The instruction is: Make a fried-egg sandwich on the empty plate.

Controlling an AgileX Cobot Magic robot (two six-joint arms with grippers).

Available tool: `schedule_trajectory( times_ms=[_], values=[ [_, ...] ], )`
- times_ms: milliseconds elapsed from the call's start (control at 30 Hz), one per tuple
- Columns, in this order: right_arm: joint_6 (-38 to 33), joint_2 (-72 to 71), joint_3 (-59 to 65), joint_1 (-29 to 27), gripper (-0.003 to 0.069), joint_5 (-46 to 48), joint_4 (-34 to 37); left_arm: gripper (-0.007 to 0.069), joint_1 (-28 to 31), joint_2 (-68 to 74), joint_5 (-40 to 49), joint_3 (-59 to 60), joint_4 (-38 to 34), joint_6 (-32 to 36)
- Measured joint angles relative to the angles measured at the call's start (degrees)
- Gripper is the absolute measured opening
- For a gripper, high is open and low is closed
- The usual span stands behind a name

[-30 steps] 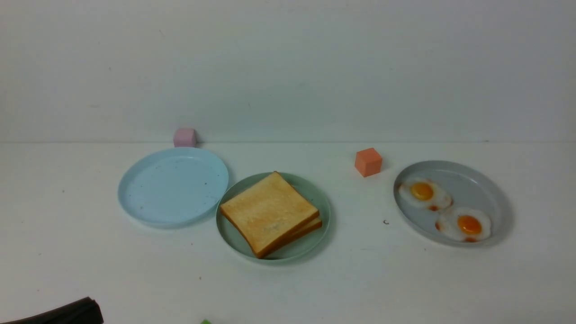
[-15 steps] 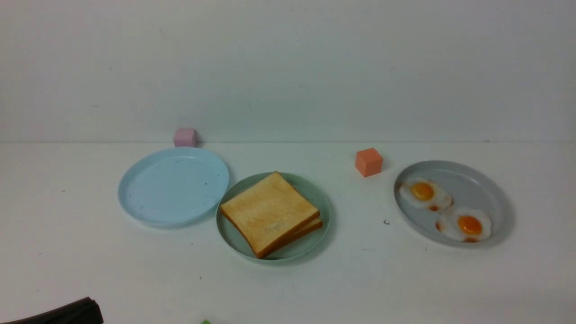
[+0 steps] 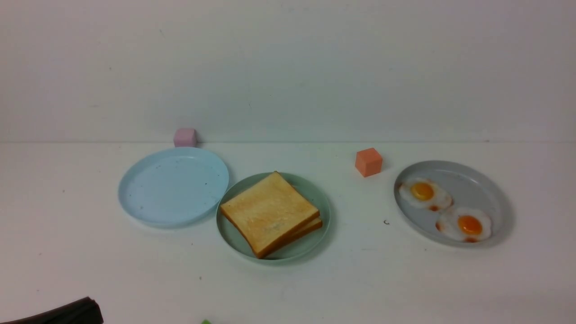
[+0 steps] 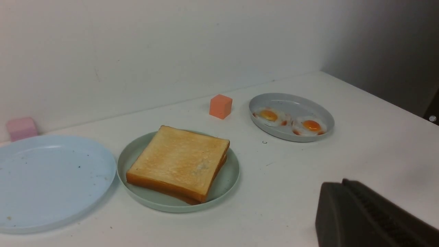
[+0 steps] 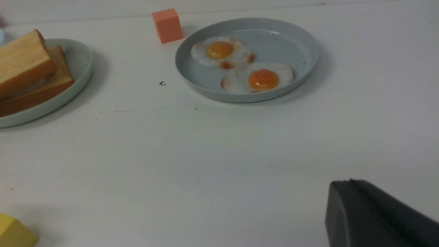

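White surface (image 3: pixel 288 288) against a plain pale wall.

Front view: the light blue plate (image 3: pixel 173 186) lies bare at left and is judged to be the empty plate of the task. Touching or just beside it, the mint-green plate (image 3: pixel 316 193) carries two stacked toast slices (image 3: pixel 268 211). Well apart at right, the grey plate (image 3: pixel 468 177) holds two fried eggs (image 3: pixel 423 192). A pink cube (image 3: pixel 185 137) and an orange cube (image 3: pixel 368 162) stand behind. Nothing has been assembled; the first step is not yet begun. The next move calls for grasping the upper slice by its edge without dragging the lower one, then setting it on the blue plate.

Left wrist view: only one dark part of the left end effector (image 4: pixel 370 216) shows, cut off by the frame; whether it is released or clenched cannot be told. It hangs well short of the toast.

Right wrist view: the right end effector (image 5: pixel 374 216) is likewise cut off, and clenched. A yellow block (image 5: pixel 13 235), possibly a cube, is clipped at the corner.
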Motion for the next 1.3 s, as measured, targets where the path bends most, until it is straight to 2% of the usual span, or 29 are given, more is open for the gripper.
schedule_trajectory(
  times_ms=[233,300,400,467,500,533,600,633,667,733,833,1300],
  values=[
    [0.0,0.0,0.0,0.0,0.0001,-0.05,0.0,0.0006,0.31,0.0,-3.53,0.87,0.0,-0.22],
    [0.0,0.0,0.0,0.0,0.0003,-0.05,0.0,0.0006,2.56,-0.77,-5.85,1.45,0.4,-1.1],
    [0.0,0.0,0.0,0.0,0.0003,-0.05,0.0,-0.0013,12.99,-5.96,-6.96,3.11,3.58,-5.29],
    [0.0,0.0,0.0,0.0,0.0005,-0.05,0.0,-0.0013,16.59,-7.76,-6.17,3.87,4.89,-7.3],
    [0.0,0.0,0.0,0.0,0.0006,-0.05,0.0,-0.0013,22.82,-10.79,-3.99,5.93,7.7,-11.82],
    [0.0,0.0,0.0,0.0,0.0007,-0.05,0.0,-0.0013,23.45,-11.05,-3.73,5.93,7.7,-12.35],
    [0.0,0.0,0.0,0.0,0.001,-0.11,0.0,-0.0013,29.89,-12.46,0.17,9.65,11.4,-19.21],
    [0.0,0.0,0.0,0.0,0.001,-0.11,0.0,-0.0013,30.57,-12.45,0.46,10.36,11.92,-19.67],
    [0.0,0.0,0.0,0.0,0.0011,-0.11,0.0,-0.0013,32.25,-12.51,2.8,12.74,13.74,-23.13],
    [0.0,0.0,0.03,0.0,0.0014,-0.18,0.0,-0.0013,32.93,-12.51,8.45,14.4,15.27,-26.33],
    [0.0,0.0,0.03,0.0,0.0015,-0.18,0.0,-0.0013,32.93,-12.51,11.67,14.85,15.71,-27.61],
    [0.0,0.0,0.03,0.0,0.0024,-0.18,0.03,-0.0013,32.93,-12.51,11.93,14.85,15.77,-27.86]
  ],
)
